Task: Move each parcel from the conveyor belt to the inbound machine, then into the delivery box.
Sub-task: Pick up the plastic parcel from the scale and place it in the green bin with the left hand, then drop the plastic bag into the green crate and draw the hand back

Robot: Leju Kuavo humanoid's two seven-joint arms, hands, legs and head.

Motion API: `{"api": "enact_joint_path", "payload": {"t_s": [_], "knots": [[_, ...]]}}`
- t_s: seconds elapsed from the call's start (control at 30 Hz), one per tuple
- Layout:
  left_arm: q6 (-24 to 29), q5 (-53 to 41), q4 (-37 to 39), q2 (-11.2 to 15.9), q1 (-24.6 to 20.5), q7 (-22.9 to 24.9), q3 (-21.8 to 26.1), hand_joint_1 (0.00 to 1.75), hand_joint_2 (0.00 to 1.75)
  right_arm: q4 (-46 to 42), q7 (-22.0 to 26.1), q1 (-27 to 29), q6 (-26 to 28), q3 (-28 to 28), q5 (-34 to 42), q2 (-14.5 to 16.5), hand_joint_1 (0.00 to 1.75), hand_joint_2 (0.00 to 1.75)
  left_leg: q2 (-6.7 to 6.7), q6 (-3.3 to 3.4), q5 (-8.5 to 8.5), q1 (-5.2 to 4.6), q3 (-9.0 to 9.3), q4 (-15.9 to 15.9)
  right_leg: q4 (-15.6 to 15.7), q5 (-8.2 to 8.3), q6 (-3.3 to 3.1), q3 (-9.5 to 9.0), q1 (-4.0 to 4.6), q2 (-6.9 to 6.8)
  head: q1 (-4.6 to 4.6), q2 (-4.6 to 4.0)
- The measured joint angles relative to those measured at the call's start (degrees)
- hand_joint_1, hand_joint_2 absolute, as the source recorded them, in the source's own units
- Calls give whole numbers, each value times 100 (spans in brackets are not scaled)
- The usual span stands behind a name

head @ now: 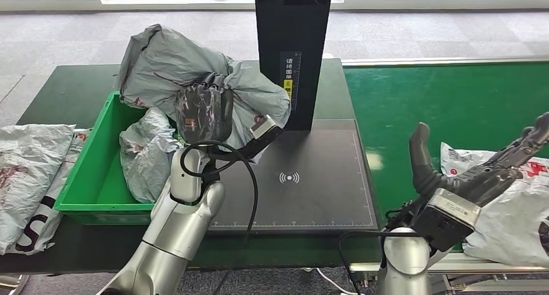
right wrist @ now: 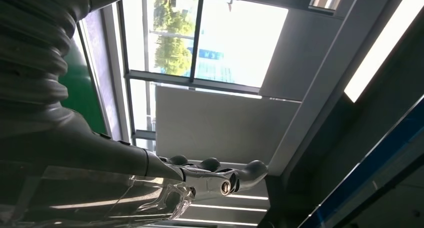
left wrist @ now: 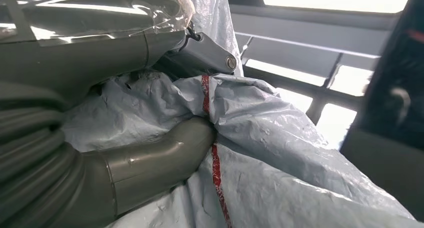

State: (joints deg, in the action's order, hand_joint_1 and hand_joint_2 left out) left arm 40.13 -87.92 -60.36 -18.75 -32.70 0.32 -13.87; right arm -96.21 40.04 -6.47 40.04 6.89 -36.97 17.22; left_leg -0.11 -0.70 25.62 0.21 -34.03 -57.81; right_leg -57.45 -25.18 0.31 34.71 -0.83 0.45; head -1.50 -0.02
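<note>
The dark table (head: 71,88) bears a green bin (head: 103,178), scanner pad (head: 311,178) (black), and loose parcels (head: 32,178).

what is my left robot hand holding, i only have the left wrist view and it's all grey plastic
Observer: In the head view the left robot hand grips a crumpled grey plastic parcel bag, held above the green plastic delivery box.
Operator: anything in the box already
Observer: Yes, another crumpled grey bag lies inside it.
Operator: where's my right robot hand
Observer: The right robot hand is open, above a white parcel bag on the green conveyor belt.
</note>
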Motion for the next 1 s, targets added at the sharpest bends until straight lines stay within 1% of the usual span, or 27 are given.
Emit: {"api": "enact_joint_path", "payload": {"t_s": [0.13,0.23,0.4,0.53,0.63,0.77,1.0], "knots": [[0,163,462,203,-227,-126,526,175,175,2,0,0,0,86,21,0,0,175,1,-6,-4,1,3,0,-6,0,-2,1,1,2,-1,0],[0,168,721,287,-307,-317,933,175,175,2,0,0,0,172,84,-1,0,175,-4,-7,-6,3,1,0,-8,0,-2,0,2,0,0,0],[0,224,1017,387,-374,-551,1800,175,175,5,0,0,-1,401,113,-7,0,175,-1,-9,-6,3,0,1,-9,0,-3,2,1,5,0,0],[0,175,1129,486,-371,-680,2523,175,175,34,0,-12,-3,541,114,-12,0,175,-3,-9,-6,3,-1,1,-9,-2,-4,3,2,4,-1,0],[0,161,1189,544,-365,-778,2976,175,175,60,0,-23,-3,598,115,-13,0,175,-3,-9,-6,4,-1,1,-9,-3,-5,3,3,4,-1,0],[0,161,1243,584,-362,-820,3306,175,175,81,0,-30,-3,633,115,-13,0,175,-8,-9,-6,4,-2,1,-9,-2,-5,2,2,-1,1,0],[0,159,1287,599,-359,-830,3519,175,175,105,0,-36,-3,651,115,-13,0,175,-9,-9,-6,3,-3,1,-8,-2,-5,2,2,-1,-1,0]]}}
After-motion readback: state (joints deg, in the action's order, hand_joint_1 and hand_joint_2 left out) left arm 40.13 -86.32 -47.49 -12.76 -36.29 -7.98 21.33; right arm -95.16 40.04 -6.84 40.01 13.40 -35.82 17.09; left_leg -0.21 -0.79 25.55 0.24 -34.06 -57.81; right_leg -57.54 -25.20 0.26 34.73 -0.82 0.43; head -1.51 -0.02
